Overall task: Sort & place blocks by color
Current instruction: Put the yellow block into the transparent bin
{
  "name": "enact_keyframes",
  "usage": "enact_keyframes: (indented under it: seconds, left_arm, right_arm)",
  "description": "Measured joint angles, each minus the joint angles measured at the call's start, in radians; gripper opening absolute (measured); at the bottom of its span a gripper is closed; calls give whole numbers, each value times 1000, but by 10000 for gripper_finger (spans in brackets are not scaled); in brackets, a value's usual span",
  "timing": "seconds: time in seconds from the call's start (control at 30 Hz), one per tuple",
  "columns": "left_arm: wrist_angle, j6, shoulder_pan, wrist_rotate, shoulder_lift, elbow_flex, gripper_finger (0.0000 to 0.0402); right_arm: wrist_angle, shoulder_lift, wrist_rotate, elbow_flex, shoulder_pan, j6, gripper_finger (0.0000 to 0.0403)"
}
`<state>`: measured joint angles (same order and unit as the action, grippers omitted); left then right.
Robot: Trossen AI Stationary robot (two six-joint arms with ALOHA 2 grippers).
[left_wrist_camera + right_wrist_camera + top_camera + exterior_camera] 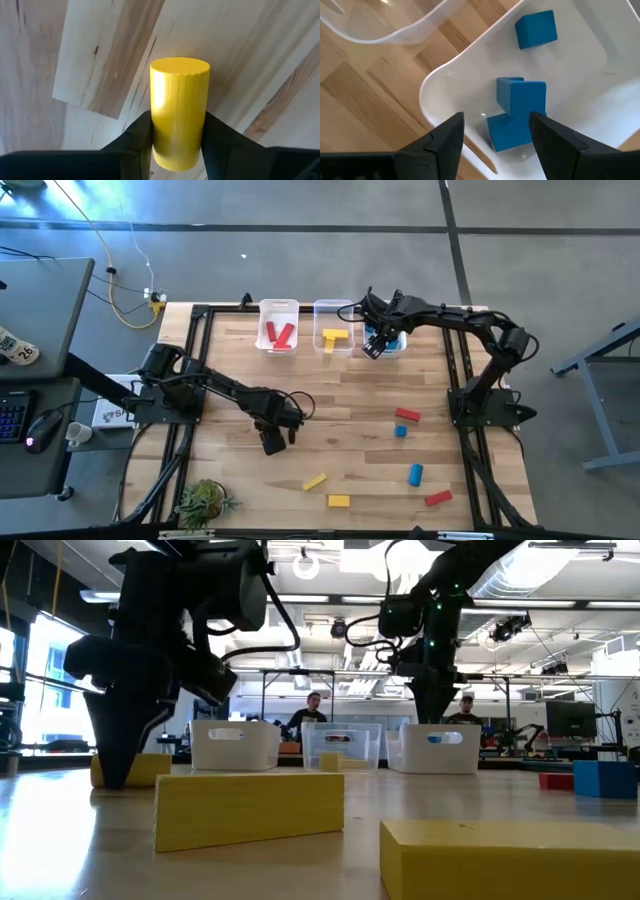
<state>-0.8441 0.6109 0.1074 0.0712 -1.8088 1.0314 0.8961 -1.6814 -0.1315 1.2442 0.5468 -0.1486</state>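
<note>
A yellow cylinder (179, 100) lies on its side on the table left of centre, and my left gripper (272, 442) is shut on it. In the low view it shows beside the dark fingers (150, 770). My right gripper (375, 345) hangs open over the near rim of the rightmost clear bin (396, 343), touching nothing. Blue blocks (520, 97) lie in that bin, below and between its fingers. Loose on the table are yellow blocks (314, 481) (339, 501), red blocks (407, 415) (438, 498) and blue blocks (401, 431) (415, 473). My left gripper pinches the yellow cylinder's curved sides (160, 125) between its two fingers, toward one end. The fingers come from above, pointing down, and lie across the cylinder. The cylinder rests on the table on its side.
Three clear bins stand in a row at the far edge: the left one (279, 310) holds red blocks, the middle one (334, 310) yellow blocks. A small plant (205, 502) sits at the near left corner. Black frame rails (470, 430) run along both table sides.
</note>
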Motion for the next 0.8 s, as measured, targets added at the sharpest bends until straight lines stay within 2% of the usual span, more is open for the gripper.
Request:
enact_keyframes:
  seconds: [0.23,0.4,0.63,0.8]
  left_arm:
    - [-5,-74,-26,1,-5,18,101]
    - [9,-164,-54,-9,-6,83,101]
    - [7,-269,-125,-98,-6,201,101]
    - [8,-352,-186,-146,-5,282,101]
  right_arm:
    - [57,10,17,48,-10,1,211]
    - [123,10,35,89,-48,-1,211]
    - [315,10,36,96,-156,-34,211]
    - [359,10,36,96,-253,-36,211]
